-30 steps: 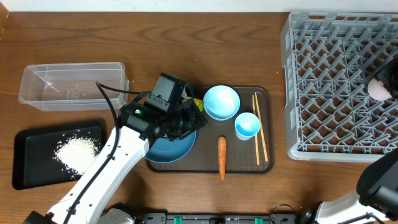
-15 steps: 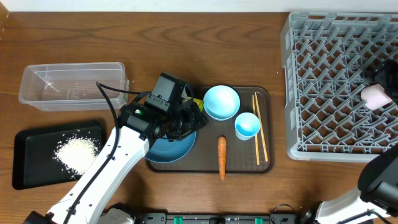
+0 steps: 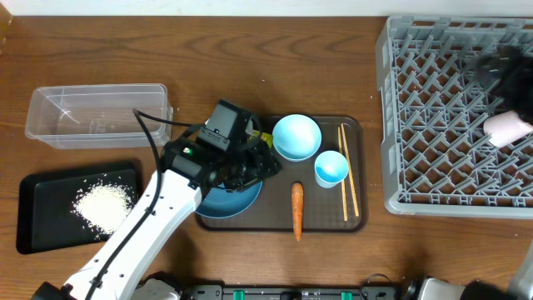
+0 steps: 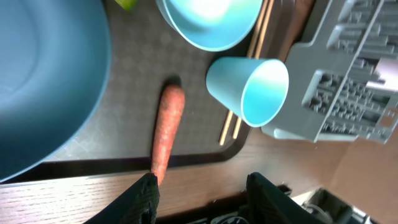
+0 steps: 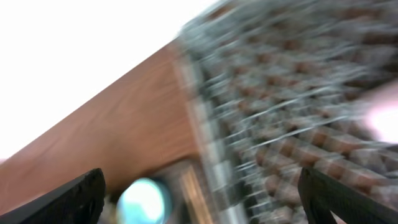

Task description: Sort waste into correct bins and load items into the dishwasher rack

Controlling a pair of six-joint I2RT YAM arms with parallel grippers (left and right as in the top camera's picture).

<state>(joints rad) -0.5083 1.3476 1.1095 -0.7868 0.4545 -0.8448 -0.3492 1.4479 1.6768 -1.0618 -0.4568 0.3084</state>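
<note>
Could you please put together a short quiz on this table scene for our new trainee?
1. True or false: the loose rice lies in the black tray.
2. Which orange thing lies on the brown tray, between the dark-blue bowl and the chopsticks?
3. The pink cup lies in: A) the black tray, B) the brown tray, C) the grey rack.

Key: 1 true; 2 the carrot; 3 C.
</note>
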